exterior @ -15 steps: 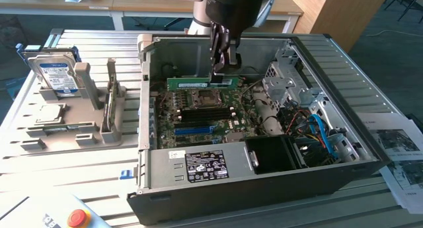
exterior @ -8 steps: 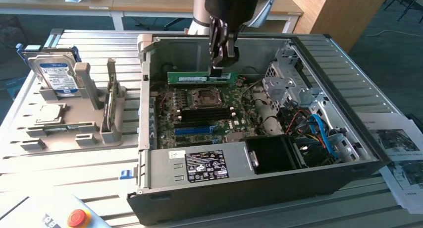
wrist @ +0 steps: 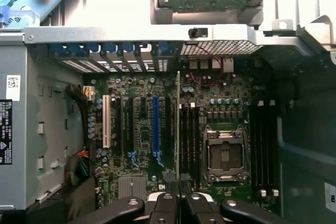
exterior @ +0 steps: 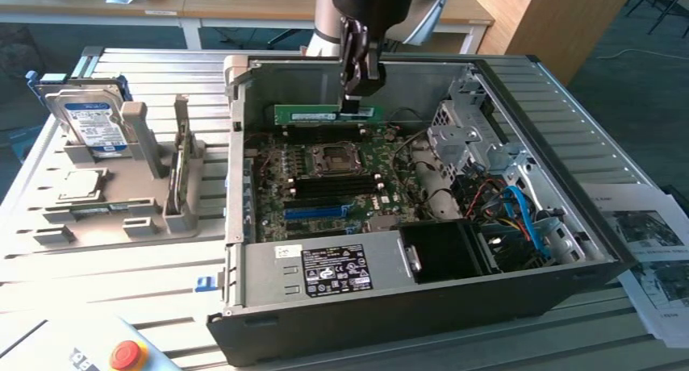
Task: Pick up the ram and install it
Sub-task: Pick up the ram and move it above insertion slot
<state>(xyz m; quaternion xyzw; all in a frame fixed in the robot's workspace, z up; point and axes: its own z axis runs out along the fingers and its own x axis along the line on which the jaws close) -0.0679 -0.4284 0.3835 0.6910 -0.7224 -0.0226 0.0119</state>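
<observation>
Green and thin, the ram [exterior: 323, 114] hung on edge, clamped in the nearly closed gripper [exterior: 362, 95], its long axis parallel to the black memory slots [wrist: 190, 140] beside the CPU socket [wrist: 224, 153], apparently not yet seated.

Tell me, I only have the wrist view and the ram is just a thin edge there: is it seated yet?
Observer: No. In the exterior view the ram looks to hang level just above the board, not pressed into a slot.
Operator: Where along it is the grip?
Observer: The gripper is shut on its end toward the exterior view's right.
Operator: What's outside the case?
Observer: A hard drive stands in a rack on the exterior view's left.
</observation>
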